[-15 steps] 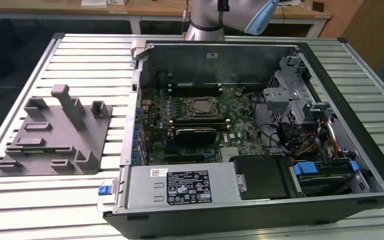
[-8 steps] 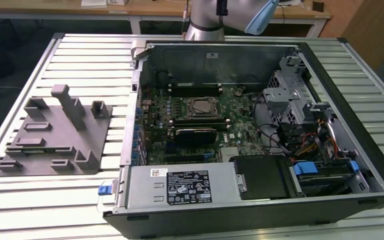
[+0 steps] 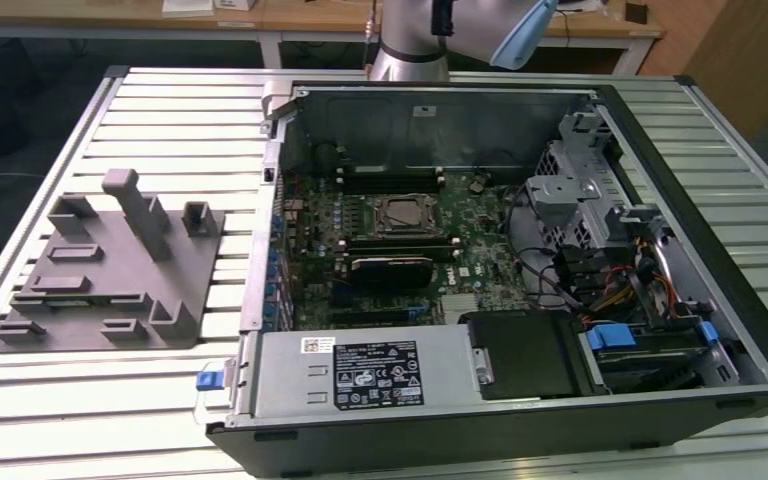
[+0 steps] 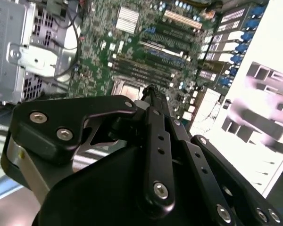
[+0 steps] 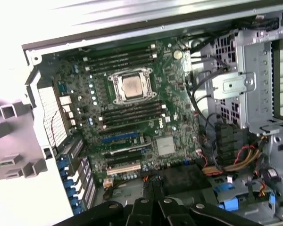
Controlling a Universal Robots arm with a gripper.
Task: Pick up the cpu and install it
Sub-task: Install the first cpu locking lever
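One cpu point(image 5: 130, 86) is seen seated in the metal-framed socket point(image 5: 132, 71) on the motherboard point(image 5: 174, 123) of the open computer case point(image 3: 744, 330), which lies on the slatted bench point(image 3: 157, 110). The claw point(image 4: 151, 92) is held above the board with its black fingers point(image 4: 156, 108) pressed together and nothing between them. A grey plastic tray point(image 3: 104, 270) is placed beside the case, at the exterior view's left.

Silvery metal cpu point(image 5: 130, 85), matt grey plastic tray point(image 3: 104, 270)
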